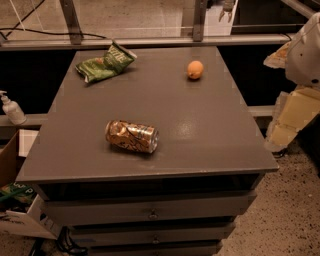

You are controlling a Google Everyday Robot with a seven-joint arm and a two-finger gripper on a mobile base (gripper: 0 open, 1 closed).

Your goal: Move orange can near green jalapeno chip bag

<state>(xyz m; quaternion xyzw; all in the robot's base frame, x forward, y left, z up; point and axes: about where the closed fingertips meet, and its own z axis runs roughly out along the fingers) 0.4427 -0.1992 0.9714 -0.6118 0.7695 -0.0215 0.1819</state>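
The orange can (131, 136) lies on its side on the grey table (200, 125), near the front left. The green jalapeno chip bag (105, 62) lies at the table's far left corner, well apart from the can. My gripper (227, 9) shows at the right edge of the view, beyond the table's right edge and far from both the can and the bag. It holds nothing that I can see. My cream-coloured arm (300, 75) stands at the right, beside the table.
A small round orange fruit (195, 69) sits at the far right of the table. A metal rail (150, 41) runs behind the table. A pump bottle (11, 108) and a cardboard box (12, 200) stand at the left. Drawers (150, 212) are under the tabletop.
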